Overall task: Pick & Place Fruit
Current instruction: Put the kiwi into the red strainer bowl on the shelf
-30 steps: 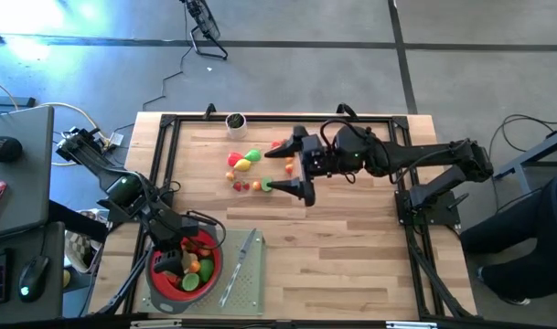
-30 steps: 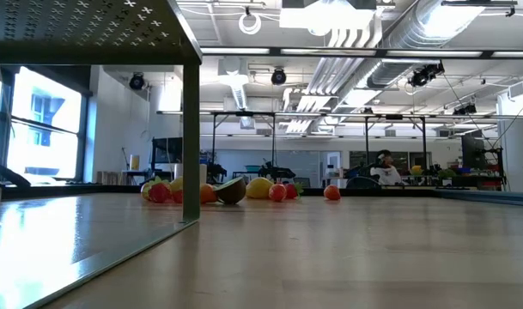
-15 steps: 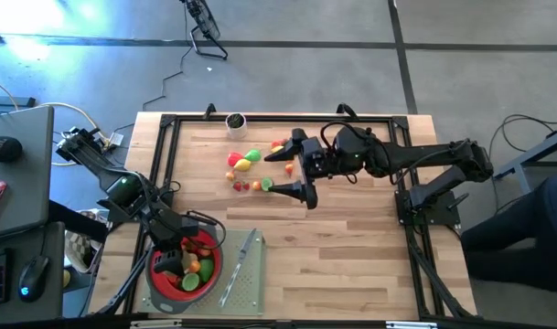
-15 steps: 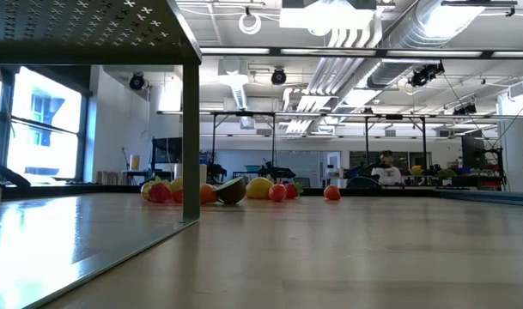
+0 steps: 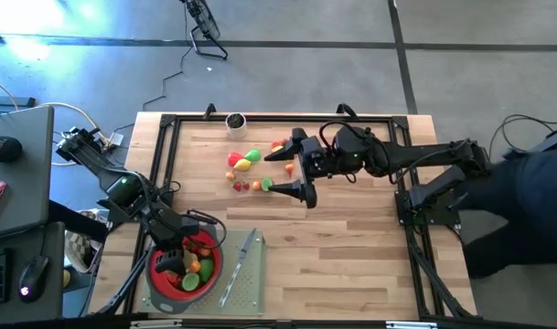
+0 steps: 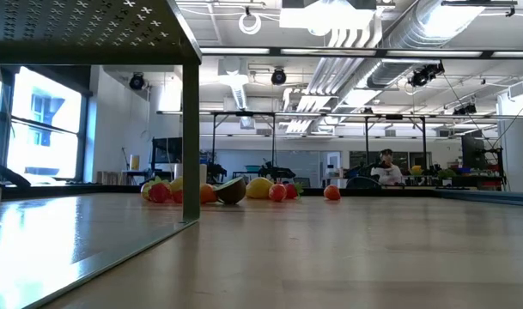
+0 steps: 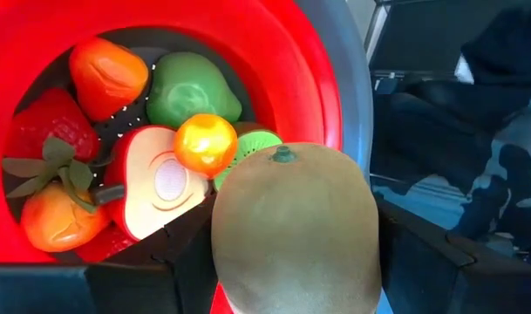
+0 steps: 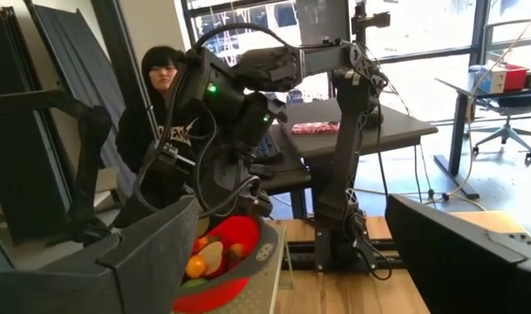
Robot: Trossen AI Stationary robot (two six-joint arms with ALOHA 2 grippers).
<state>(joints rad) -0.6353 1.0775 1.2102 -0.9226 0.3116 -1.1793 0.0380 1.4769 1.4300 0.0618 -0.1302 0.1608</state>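
Observation:
A red strainer with a grey rim stands at the table's near left and holds several toy fruits. My left gripper hangs over it, slanting down, shut on a brown round fruit. More fruits lie on the wood at the far middle and also show in the low view. My right gripper hovers level just right of them, open wide and holding nothing. A green fruit lies by its near finger. My left gripper pinches the brown fruit by its two opposite sides between its two fingers. It comes slanting down from the table's left. The fruit's stem end points away from the gripper. The fruit hangs above the strainer's inside.
A slim grey knife lies on a grey perforated board beside the strainer. A small white round pot stands at the far edge. A person in dark clothes stands off the table's right side, another person beyond its left.
Both arms have kept still. The person in dark clothes off the table's right side has moved farther into the high view.

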